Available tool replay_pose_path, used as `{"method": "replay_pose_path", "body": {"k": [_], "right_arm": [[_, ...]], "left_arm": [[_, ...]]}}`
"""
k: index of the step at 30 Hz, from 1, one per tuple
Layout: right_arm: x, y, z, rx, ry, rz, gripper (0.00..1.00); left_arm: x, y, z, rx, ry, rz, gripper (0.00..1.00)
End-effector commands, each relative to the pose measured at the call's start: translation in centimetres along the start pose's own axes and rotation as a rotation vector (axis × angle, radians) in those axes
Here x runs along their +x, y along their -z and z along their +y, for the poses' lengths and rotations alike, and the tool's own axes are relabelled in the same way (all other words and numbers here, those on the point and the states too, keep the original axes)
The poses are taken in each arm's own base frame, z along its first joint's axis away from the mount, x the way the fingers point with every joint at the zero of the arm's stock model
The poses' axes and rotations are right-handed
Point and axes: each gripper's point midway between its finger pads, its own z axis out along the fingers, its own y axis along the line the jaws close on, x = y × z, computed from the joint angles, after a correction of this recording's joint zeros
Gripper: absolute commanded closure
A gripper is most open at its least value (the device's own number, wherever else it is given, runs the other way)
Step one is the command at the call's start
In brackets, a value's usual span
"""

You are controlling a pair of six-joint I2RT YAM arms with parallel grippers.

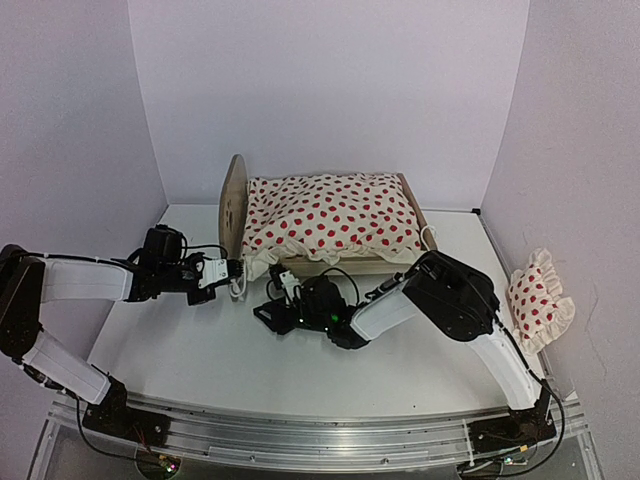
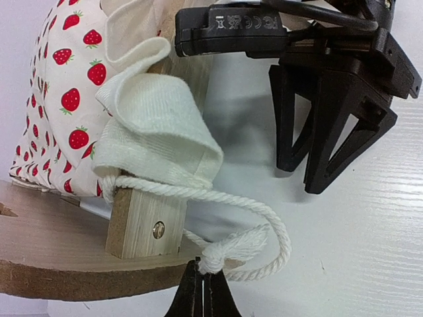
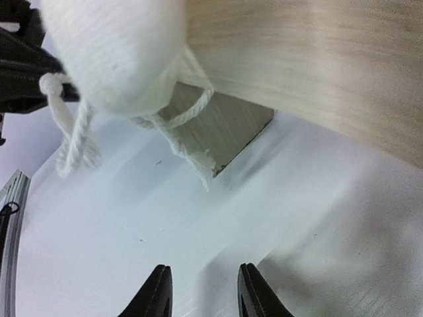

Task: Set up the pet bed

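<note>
In the overhead view both arms reach in from the bottom edge toward the near left corner of the pet bed (image 1: 345, 265). The bed stands at centre frame on the tabletop (image 1: 200, 360), its long axis running left to right and its headboard (image 1: 233, 200) at the left end.

The left gripper (image 2: 201, 277) comes in from the left and is pinched tight on the knot of a white cord (image 2: 221, 254). That cord loops round the bed leg (image 2: 142, 221) beside the headboard, under a fold of white ribbed fabric (image 2: 158, 132).

The right gripper (image 3: 203, 269) lies low over the tabletop just right of that same corner. Its jaws are parted a moderate way with nothing between them, and the leg and cord sit ahead of it, in the upper middle of its wrist view.

Only the left arm has hold of anything, so the coming move likely turns on how the cord sits round the leg.

Beyond, a red-dotted duvet (image 1: 330, 215) covers the bed, and a matching pillow (image 1: 538, 300) lies well apart at the right edge.
</note>
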Motion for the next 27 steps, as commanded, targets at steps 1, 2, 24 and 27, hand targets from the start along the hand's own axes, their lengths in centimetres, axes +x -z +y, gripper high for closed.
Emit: {"method": "replay_pose_path", "body": {"k": [1,2,24,27], "right_arm": [[-4.3,0.2,1.0,0.024,0.049,-0.141,0.64],[-3.9,-0.5,1.2,0.019,0.064,-0.15,0.6],[-4.1,-6.3,-1.2,0.199,0.154,-0.318,0.79],[-4.5,-6.1,-1.0,0.196,0.155,-0.329,0.99]], "left_arm": [[-2.1,0.8,2.7,-0.053,0.05,-0.045,1.0],[-2.4,0.9,2.7,-0.044,0.064,-0.05,1.0],[-2.9,1.4,2.8,-0.033,0.131,-0.056,1.0],[-3.4,1.7,3.7,-0.047,0.177,-0.06,1.0]]}}
